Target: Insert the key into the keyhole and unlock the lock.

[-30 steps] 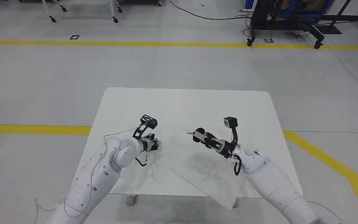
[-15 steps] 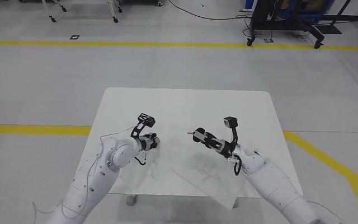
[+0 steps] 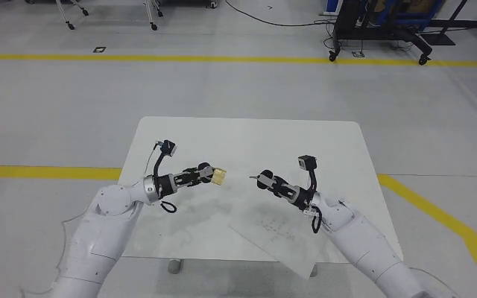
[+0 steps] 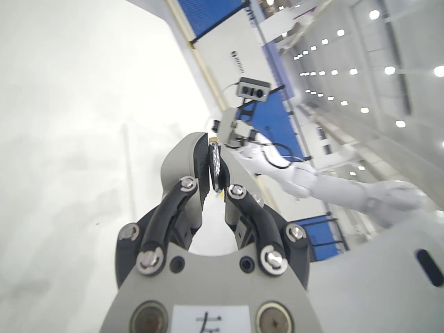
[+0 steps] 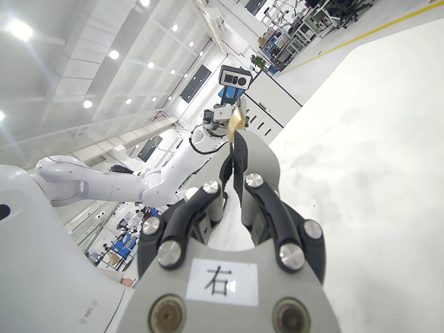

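A brass padlock [image 3: 219, 176] hangs above the middle of the white table [image 3: 246, 123], held by my left gripper [image 3: 211, 176]. In the left wrist view that gripper [image 4: 212, 147] is shut on the lock's metal part [image 4: 215, 168], most of which sits hidden between the pads. My right gripper [image 3: 261, 179] faces it a short gap to the right, shut on the key [image 3: 255, 178], whose thin tip pokes out toward the lock. From the right wrist, the shut fingers [image 5: 253, 154] line up with the brass padlock [image 5: 236, 121] beyond them.
A large white sheet [image 3: 279, 235] lies on the table under the right arm and overhangs the front edge. Bare tabletop stretches behind both grippers. Yellow floor lines run past the table on both sides.
My left arm has swung outward and turned its wrist, so the padlock now sticks out to the right toward the key. The right arm has kept still.
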Available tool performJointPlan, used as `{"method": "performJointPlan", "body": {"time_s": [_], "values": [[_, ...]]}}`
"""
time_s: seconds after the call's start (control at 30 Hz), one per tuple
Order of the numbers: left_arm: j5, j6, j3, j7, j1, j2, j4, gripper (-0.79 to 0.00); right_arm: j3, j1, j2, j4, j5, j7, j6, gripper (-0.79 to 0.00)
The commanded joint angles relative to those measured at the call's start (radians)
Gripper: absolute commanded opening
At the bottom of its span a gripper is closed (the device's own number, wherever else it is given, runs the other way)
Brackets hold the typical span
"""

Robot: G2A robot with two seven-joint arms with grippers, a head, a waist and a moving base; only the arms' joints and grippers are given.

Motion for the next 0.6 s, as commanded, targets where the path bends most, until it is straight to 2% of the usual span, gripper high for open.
{"method": "performJointPlan", "body": {"time_s": [0.0,0.17,0.33,0.43,0.57], "values": [[-0.098,0.008,0.007,-0.031,-0.013,-0.003,0.033,-0.785,-0.001,-0.006,-0.003,-0.014,-0.005,-0.021,0.028,-0.785],[-0.188,0.073,0.056,-0.032,-0.045,-0.019,0.097,-0.785,-0.053,0.025,-0.041,-0.014,-0.045,-0.136,0.062,-0.785],[-0.288,0.144,0.101,-0.059,-0.076,-0.036,0.161,-0.785,-0.131,0.082,-0.103,0.02,-0.099,-0.275,0.002,-0.785],[-0.336,0.172,0.114,-0.056,-0.09,-0.044,0.199,-0.785,-0.169,0.112,-0.133,0.041,-0.167,-0.312,-0.044,-0.785],[-0.369,0.184,0.121,-0.071,-0.105,-0.051,0.233,-0.785,-0.204,0.129,-0.161,0.041,-0.257,-0.336,-0.044,-0.785]]}}
